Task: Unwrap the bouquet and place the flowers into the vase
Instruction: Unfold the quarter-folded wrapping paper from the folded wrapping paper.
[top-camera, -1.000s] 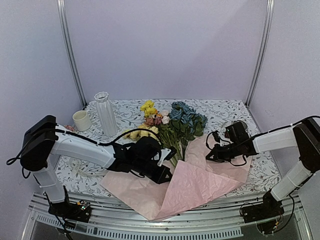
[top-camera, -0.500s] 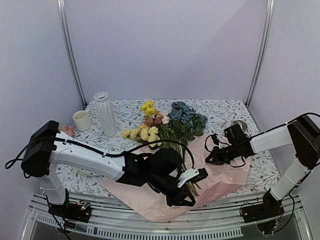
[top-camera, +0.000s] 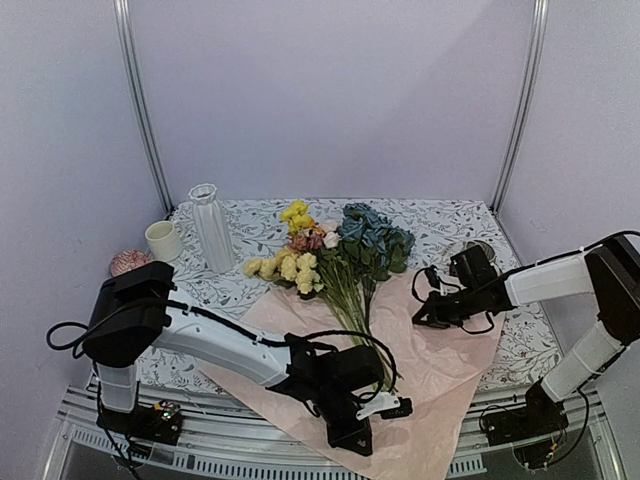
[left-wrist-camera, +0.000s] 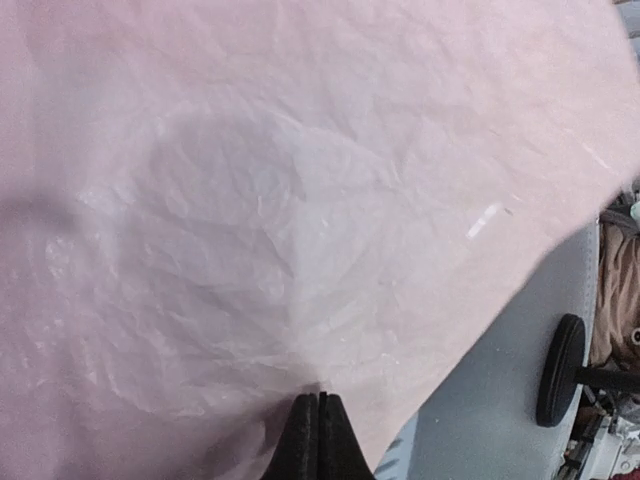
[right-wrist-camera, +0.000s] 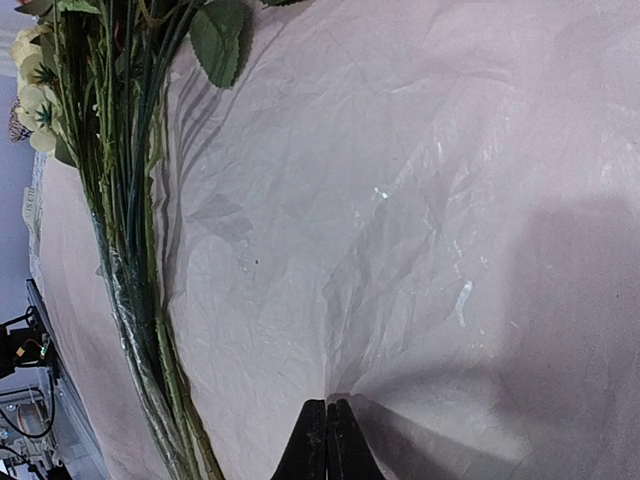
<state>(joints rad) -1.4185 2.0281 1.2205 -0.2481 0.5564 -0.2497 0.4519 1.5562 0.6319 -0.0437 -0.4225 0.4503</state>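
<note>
my left pincer (left-wrist-camera: 318, 405) and my right pincer (right-wrist-camera: 327, 408) were each clenched on the pink paper (top-camera: 440, 370), with the flowers (top-camera: 345, 255) lying across it.

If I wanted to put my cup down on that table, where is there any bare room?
Bare cloth lies at the back right, between the blue flowers and the right wall, and on the left, between the mug and the left arm. The middle and front are crowded with stems and spread pink paper.
</note>
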